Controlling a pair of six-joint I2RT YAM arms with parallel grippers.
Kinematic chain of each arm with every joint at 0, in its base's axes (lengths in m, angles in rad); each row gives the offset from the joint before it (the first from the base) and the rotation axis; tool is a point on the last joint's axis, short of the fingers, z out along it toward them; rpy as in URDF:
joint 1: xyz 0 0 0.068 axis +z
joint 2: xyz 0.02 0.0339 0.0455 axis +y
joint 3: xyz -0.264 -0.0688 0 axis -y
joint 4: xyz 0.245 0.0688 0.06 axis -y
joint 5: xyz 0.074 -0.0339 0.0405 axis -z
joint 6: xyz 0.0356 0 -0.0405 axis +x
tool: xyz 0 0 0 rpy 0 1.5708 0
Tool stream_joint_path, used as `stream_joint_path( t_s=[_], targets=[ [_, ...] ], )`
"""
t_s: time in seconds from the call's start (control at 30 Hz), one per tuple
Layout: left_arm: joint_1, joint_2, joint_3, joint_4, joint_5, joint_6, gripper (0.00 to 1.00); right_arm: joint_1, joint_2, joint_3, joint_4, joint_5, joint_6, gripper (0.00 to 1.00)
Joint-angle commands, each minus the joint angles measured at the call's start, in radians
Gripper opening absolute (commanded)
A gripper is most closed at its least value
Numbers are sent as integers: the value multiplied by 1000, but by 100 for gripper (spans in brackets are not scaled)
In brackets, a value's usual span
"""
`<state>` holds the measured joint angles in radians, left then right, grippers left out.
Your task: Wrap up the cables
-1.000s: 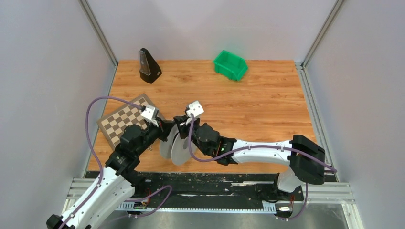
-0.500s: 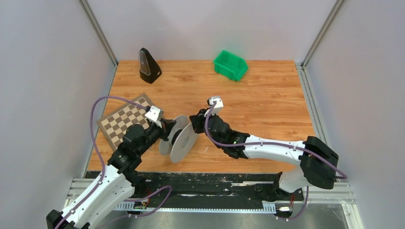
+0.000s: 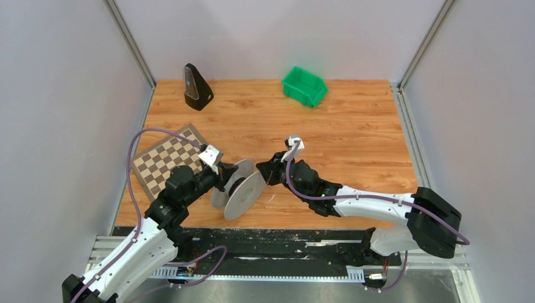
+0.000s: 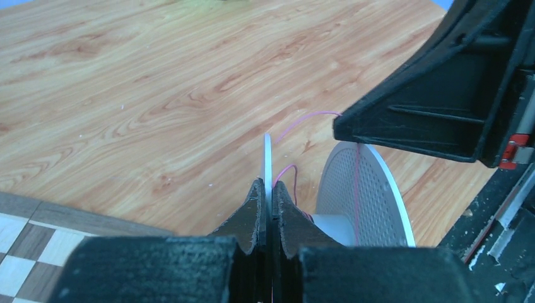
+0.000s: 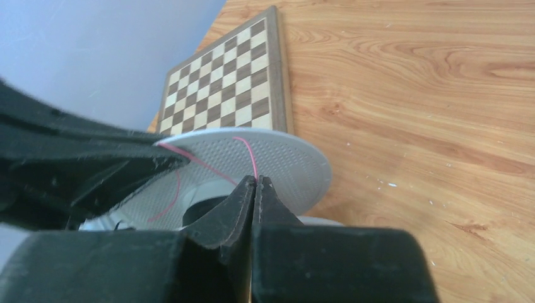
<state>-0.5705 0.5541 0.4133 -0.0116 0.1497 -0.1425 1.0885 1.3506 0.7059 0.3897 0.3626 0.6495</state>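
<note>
Wooden table (image 3: 353,139). Chessboard (image 3: 161,163), left, lying flat. Grey reel (image 3: 243,192), two flat discs, standing on edge near centre, just right of the chessboard. Green bin (image 3: 304,86), far centre. Black metronome (image 3: 197,87), far left. Left gripper (image 4: 267,189), clamped on the rim of one reel disc. Right gripper (image 5: 255,183), just right of the reel, pinching the cable (image 5: 250,153), a thin pink strand running across the disc to the hub.
</note>
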Motion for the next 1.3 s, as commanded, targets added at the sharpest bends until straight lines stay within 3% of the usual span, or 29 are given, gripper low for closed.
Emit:
stream_joint_path(
  t_s=[0.0,0.13,0.37,0.6,0.8,0.97,1.13,1.27],
  targets=[
    [3,-9,100,157,33,-36,0,3,-90,-129,164,-194,-167,0],
    [3,-6,158,118,158,-135,0,-8,-244,-285,331,-292,-313,0],
    [3,-5,216,127,301,-305,0,-14,-513,-380,282,-457,-498,0],
    [3,9,230,245,403,-449,0,-35,-663,-423,238,-521,-535,0],
    [2,9,237,256,426,-467,0,-37,-711,-414,183,-496,-521,0],
    [3,20,261,184,464,-388,0,-37,-742,-352,76,-438,-516,2],
    [3,64,325,-20,533,-131,0,-36,-787,-254,-110,-378,-523,16],
    [3,118,367,-65,707,-7,0,-37,-831,-254,-150,-428,-534,28]
  ],
)
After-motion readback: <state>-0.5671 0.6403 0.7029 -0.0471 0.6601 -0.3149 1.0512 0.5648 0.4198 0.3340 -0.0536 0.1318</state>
